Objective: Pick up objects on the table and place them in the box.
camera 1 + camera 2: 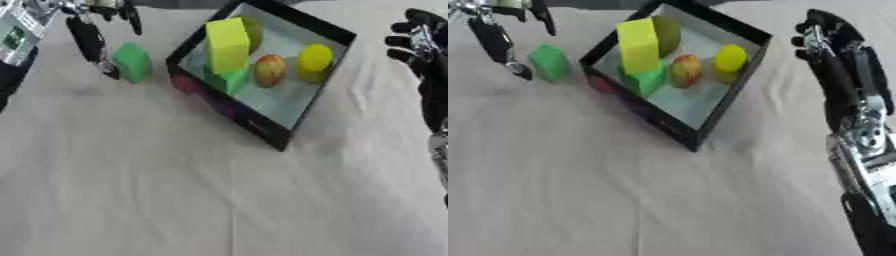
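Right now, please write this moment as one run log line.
left robot hand: open, beside green block on table | right robot hand: open, idle | black box: yellow block inside

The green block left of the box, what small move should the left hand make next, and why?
Probably close the left hand around the green block so it can be lifted. The block is the only item seen outside the box, and the hand's dark fingers already hang open right beside it, while the right hand sits off at the right edge.
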Action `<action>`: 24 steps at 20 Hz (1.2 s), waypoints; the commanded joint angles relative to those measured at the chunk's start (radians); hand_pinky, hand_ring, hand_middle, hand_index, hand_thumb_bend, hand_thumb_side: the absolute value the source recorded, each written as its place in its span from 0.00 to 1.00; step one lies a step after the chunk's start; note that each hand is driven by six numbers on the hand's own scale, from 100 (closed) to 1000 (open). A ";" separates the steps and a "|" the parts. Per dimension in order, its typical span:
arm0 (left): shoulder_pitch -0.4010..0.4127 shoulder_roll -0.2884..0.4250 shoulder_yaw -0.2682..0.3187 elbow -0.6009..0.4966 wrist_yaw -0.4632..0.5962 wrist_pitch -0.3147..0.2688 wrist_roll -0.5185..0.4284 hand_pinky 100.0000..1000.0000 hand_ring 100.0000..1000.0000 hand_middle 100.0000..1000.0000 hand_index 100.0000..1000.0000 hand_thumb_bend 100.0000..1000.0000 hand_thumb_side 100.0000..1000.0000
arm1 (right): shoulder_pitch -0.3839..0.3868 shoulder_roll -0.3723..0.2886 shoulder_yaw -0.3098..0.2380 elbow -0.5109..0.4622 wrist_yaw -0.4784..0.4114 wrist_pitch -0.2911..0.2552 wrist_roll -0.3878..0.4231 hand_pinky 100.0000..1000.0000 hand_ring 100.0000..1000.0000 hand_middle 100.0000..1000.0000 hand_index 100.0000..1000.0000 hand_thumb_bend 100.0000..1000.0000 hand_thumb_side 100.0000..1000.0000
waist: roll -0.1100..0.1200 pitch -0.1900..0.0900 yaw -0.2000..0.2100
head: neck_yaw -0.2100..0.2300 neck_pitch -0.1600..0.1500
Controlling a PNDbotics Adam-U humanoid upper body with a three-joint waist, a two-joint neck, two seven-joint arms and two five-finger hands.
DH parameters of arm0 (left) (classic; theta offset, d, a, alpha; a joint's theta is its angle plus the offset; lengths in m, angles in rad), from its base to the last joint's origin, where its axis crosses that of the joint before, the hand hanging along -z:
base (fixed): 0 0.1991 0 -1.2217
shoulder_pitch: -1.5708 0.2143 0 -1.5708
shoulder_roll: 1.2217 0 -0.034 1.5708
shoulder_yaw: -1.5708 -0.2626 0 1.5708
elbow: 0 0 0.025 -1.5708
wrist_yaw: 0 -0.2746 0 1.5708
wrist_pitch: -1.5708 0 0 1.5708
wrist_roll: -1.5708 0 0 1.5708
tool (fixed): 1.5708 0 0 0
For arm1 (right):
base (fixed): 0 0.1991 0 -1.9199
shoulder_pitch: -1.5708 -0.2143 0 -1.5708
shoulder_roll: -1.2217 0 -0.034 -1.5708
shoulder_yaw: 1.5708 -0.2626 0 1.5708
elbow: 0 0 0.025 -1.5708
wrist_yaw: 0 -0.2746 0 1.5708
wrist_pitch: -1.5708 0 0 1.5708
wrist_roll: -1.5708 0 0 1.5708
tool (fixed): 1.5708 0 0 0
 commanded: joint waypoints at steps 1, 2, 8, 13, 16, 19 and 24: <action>-0.026 0.010 0.027 0.021 -0.029 -0.010 0.030 0.80 0.89 0.78 0.75 0.62 0.00 | -0.017 -0.009 -0.001 -0.028 -0.001 0.000 -0.003 0.78 0.74 0.68 0.81 0.00 0.55 | -0.004 -0.016 -0.003 | 0.003 -0.019; -0.026 0.007 0.029 0.031 -0.035 -0.013 0.037 0.80 0.89 0.78 0.75 0.62 0.00 | -0.018 -0.008 -0.001 -0.028 -0.001 0.000 -0.003 0.78 0.74 0.68 0.81 0.00 0.55 | -0.005 -0.015 -0.003 | 0.004 -0.020; -0.027 -0.011 0.044 0.067 -0.039 -0.046 0.092 0.79 0.88 0.77 0.73 0.60 0.00 | -0.022 -0.003 0.002 -0.030 -0.002 0.002 0.000 0.78 0.74 0.68 0.81 0.00 0.55 | -0.012 -0.008 -0.009 | 0.013 -0.024; -0.033 -0.023 0.058 0.092 -0.056 -0.058 0.132 0.78 0.88 0.78 0.73 0.60 0.00 | -0.026 0.001 0.002 -0.031 -0.004 0.003 0.000 0.78 0.74 0.68 0.81 0.00 0.56 | -0.016 -0.002 -0.013 | 0.020 -0.028; -0.040 -0.030 0.067 0.108 -0.074 -0.063 0.154 0.78 0.88 0.78 0.73 0.58 0.00 | -0.028 0.003 0.004 -0.032 -0.005 0.003 0.002 0.78 0.74 0.68 0.81 0.00 0.56 | -0.019 0.001 -0.015 | 0.024 -0.030; -0.047 -0.037 0.081 0.135 -0.094 -0.057 0.161 0.78 0.88 0.77 0.73 0.58 0.00 | -0.031 0.006 0.005 -0.033 -0.006 0.004 0.003 0.78 0.74 0.68 0.81 0.00 0.56 | -0.021 0.007 -0.019 | 0.033 -0.033; -0.054 -0.047 0.099 0.165 -0.117 -0.054 0.179 0.77 0.88 0.77 0.72 0.53 0.00 | -0.036 0.009 0.009 -0.035 -0.007 0.005 0.006 0.78 0.74 0.68 0.81 0.00 0.56 | -0.023 0.015 -0.026 | 0.042 -0.041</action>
